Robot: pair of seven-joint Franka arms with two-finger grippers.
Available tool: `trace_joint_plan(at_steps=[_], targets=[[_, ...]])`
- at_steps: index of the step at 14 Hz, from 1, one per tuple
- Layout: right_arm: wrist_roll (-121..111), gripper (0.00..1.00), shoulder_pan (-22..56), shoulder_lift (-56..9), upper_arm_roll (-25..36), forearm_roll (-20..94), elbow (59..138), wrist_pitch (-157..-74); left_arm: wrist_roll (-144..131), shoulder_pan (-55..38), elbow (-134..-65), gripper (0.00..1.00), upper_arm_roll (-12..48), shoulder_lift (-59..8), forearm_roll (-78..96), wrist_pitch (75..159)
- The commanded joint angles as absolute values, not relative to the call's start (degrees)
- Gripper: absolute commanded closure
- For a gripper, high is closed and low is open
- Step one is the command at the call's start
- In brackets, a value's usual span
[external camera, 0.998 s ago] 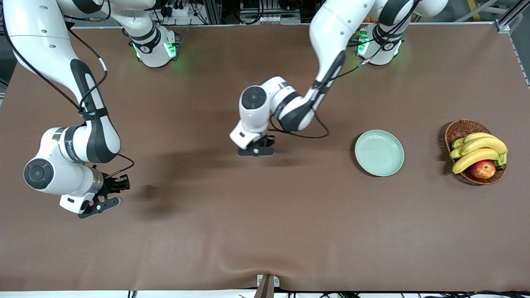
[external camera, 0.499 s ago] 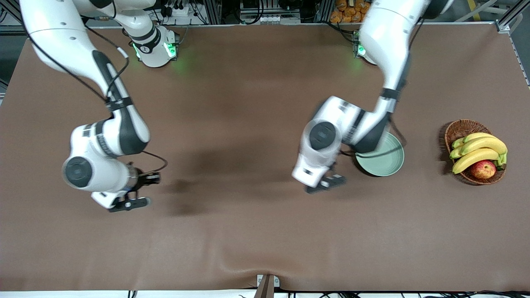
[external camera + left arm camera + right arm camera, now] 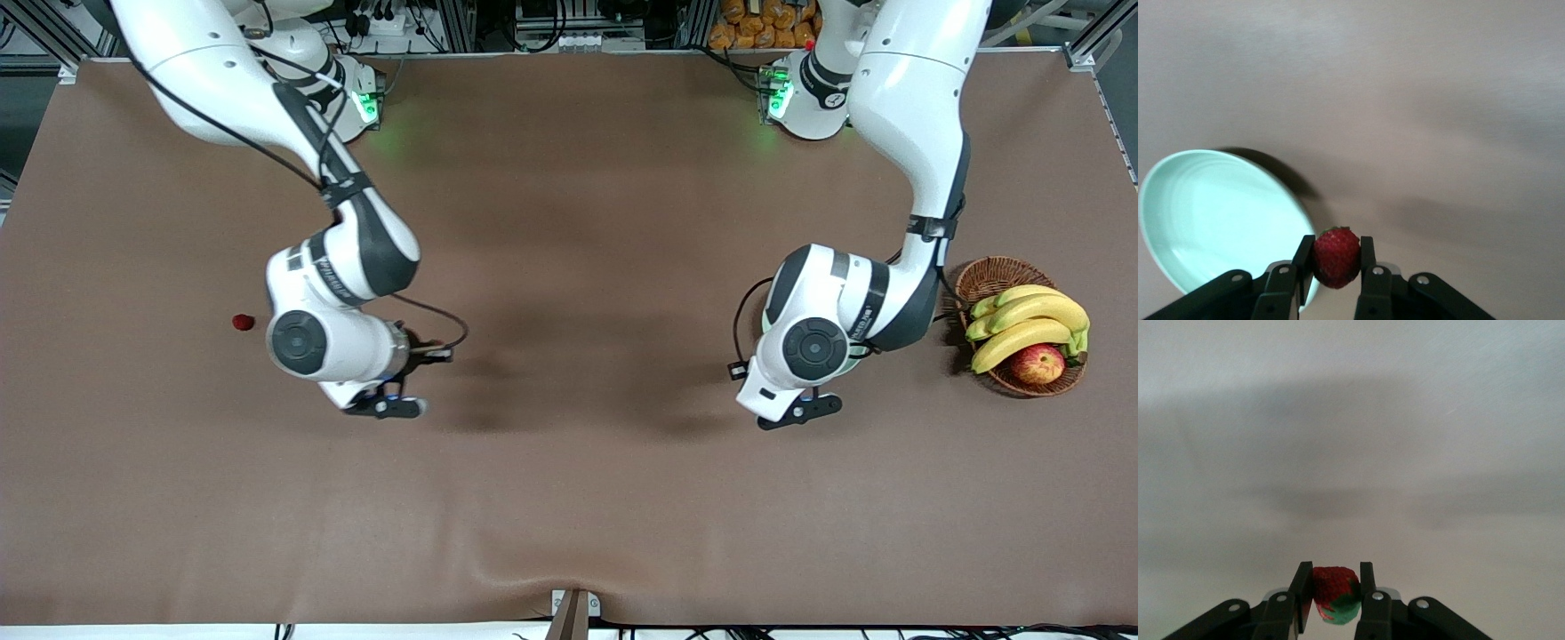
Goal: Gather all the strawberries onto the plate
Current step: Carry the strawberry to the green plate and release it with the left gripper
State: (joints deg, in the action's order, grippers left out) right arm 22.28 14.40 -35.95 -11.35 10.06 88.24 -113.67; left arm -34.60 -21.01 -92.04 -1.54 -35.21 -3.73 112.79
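The left arm bends down beside the plate [image 3: 1178, 220], the left gripper [image 3: 1336, 267] over the bench [image 3: 569, 498], jaws clamped on a strawberry [image 3: 1336, 257]. The right arm is bent over mid-bench, the right gripper [image 3: 1336, 593] pinching another strawberry [image 3: 1335, 583]. A third strawberry [image 3: 241, 322] lies toward the right arm's end.

A brown cloth [image 3: 569, 498] is covering the tabletop [image 3: 27, 633], wrinkling slightly at six o'clock by a small metal bracket [image 3: 573, 609]. Soft shadows are lying across the middle. At twelve o'clock, metal framing [image 3: 462, 22] and cables [image 3: 382, 18] are running along the edge, with green lights [image 3: 360, 105] glowing there.
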Motion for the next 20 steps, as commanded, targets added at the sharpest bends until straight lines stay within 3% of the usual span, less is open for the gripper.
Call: trace_joint_plan(at_steps=[1,6,13,14,15,16,18,20], targets=[[23.6,1.0,18.2,-37.7,-11.0,11.6,88.2,-115.7,-32.9,-19.0,-100.3,1.0,-0.8,-29.7,-5.5,116.5],[28.2,1.0,25.0,-41.4,-10.5,11.6,88.4,-122.6,-28.1,-13.6,-107.2,1.0,-0.8,-27.9,-5.5,120.1],[28.7,0.95,27.3,-44.6,-10.5,11.6,88.5,-126.2,-23.0,-8.4,-107.8,1.0,-0.6,-30.8,-5.5,121.0],[28.7,0.93,27.3,-44.9,-10.5,11.6,88.5,-126.7,-22.8,-8.4,-107.9,0.8,-0.6,-30.8,-5.3,121.0],[28.7,0.85,27.3,-44.9,-10.5,11.6,88.5,-126.7,-22.7,-8.3,-107.9,0.25,-0.6,-30.9,-5.3,121.0],[28.7,0.65,27.2,-44.8,-10.5,11.6,88.5,-126.7,-22.7,-8.5,-107.9,0.0,-0.6,-30.9,-5.3,121.0],[28.6,0.12,26.3,-44.8,-10.5,11.6,88.4,-126.7,-22.6,-9.0,-107.8,0.0,-0.5,-30.2,-5.3,120.6],[28.3,0.0,25.0,-44.4,-10.5,11.3,88.2,-126.5,-22.9,-9.2,-107.5,0.0,1.4,-28.7,-5.2,119.8]])
